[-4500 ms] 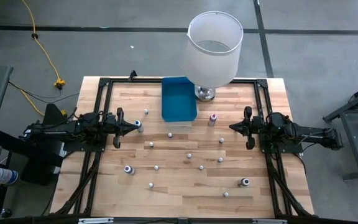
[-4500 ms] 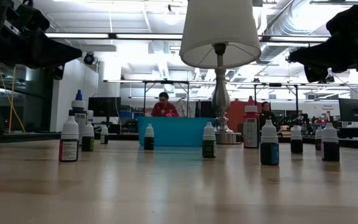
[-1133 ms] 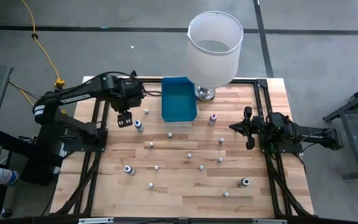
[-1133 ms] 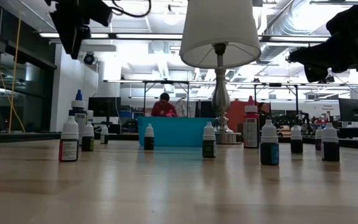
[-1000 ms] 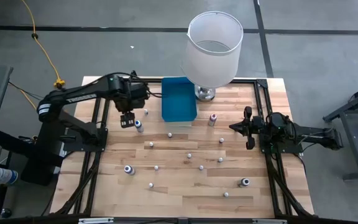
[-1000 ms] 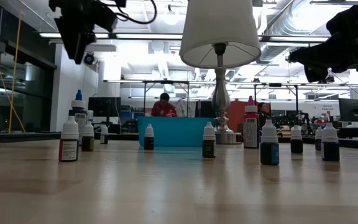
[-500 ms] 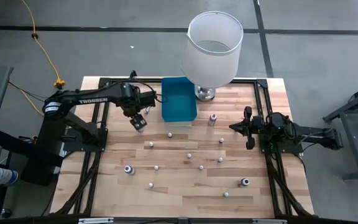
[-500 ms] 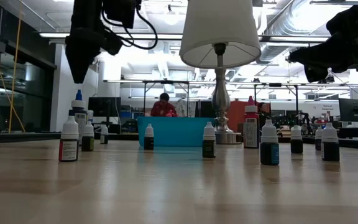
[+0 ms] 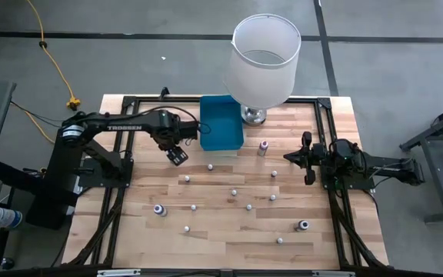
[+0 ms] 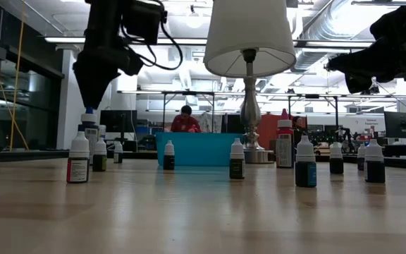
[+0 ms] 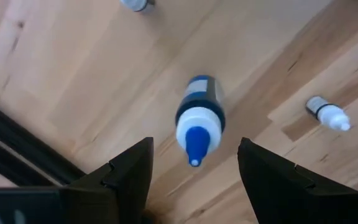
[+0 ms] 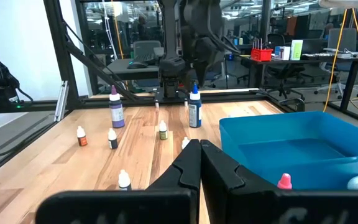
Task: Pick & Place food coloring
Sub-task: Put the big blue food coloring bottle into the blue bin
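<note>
Wooden table top (image 9: pixel 229 231), framed by dark rails, set in an open workshop; a person in red is seen far behind in the low view.

Item 1: food coloring, a scatter of small white-capped bottles spread across the table. One blue-tipped bottle (image 11: pixel 197 121) stands upright near the blue bin (image 9: pixel 220 123), on the left arm's side; the same bottle is seen in the low view (image 10: pixel 89 127) and in the right wrist view (image 12: pixel 195 107).

Item 2: left gripper (image 9: pixel 177 155), poised directly above the blue-tipped bottle, fingers spread wide, one to each side of the cap and clear of it. Nothing is held.

Item 3: right gripper (image 12: pixel 200 163), parked at the right edge of the table, fingers pressed together, empty.

Item 4: white lamp (image 9: pixel 264 58) on a metal base, standing beside the bin; not part of the task.

Step in hand, as judged: approach to the first pick, alignment over the bottle apparently complete. Next move required: a straight descent until the fingers bracket the bottle's body, then closure, with care taken that the cap is not knocked and the bottle not tipped; transfer to the bin is presumed to follow.
</note>
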Robot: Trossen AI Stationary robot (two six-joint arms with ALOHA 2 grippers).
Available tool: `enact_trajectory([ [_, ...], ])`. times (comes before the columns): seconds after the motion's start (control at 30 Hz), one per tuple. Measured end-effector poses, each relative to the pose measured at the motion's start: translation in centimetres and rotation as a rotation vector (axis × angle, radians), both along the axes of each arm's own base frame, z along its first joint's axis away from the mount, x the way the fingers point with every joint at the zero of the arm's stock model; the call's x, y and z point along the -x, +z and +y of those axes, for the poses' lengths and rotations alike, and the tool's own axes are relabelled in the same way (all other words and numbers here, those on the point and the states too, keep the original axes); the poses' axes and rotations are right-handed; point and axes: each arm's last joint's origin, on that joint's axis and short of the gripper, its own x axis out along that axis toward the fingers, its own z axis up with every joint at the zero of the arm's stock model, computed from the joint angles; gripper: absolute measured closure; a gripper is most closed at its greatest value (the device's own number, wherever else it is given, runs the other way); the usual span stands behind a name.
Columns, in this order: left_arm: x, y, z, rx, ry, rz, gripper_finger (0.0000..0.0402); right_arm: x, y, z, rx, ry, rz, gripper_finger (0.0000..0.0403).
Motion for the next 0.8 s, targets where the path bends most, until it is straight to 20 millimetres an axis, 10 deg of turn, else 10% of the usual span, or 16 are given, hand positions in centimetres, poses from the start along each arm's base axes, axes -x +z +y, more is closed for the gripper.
enact_trajectory([
  [0.8,0.1,-1.9,-0.1,0.009,-0.009,-0.015,0.0242,0.0,0.0,0.0,0.0,0.0,-0.002,0.0402],
])
